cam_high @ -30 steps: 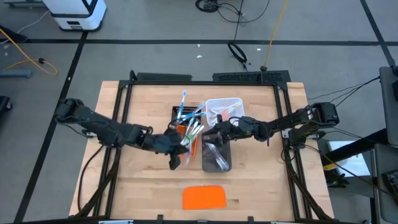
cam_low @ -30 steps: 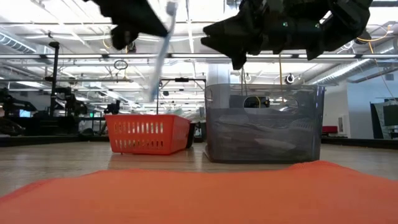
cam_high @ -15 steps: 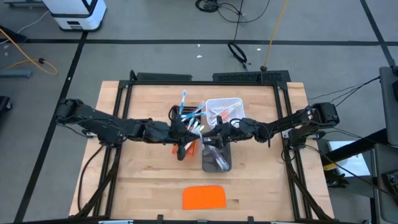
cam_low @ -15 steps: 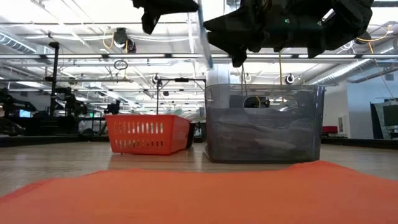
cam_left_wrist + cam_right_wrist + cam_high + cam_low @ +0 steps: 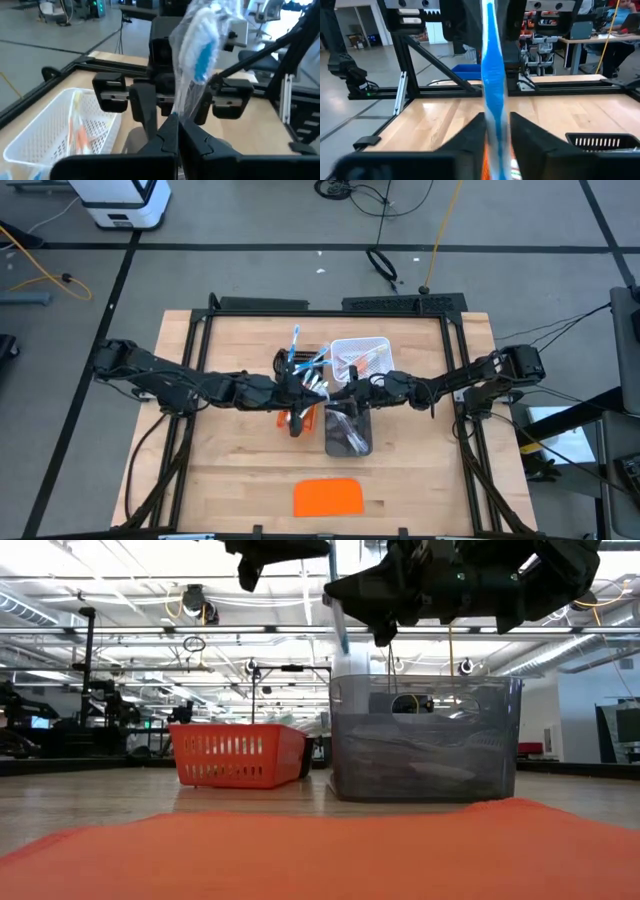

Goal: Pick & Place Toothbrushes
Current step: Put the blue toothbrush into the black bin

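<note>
We are pinching one thin blue plastic toothbrush (image 5: 492, 75) standing straight up in the middle of the frame, our left gripper (image 5: 175, 131) closed near its brush head and our right gripper (image 5: 496, 131) sitting around it, fingers slightly apart.

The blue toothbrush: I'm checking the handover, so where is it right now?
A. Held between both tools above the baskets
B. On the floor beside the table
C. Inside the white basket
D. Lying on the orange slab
A. The left wrist view shows the left tool shut on the blue toothbrush, and the right wrist view shows its blue handle between the right tool's fingers.
</note>
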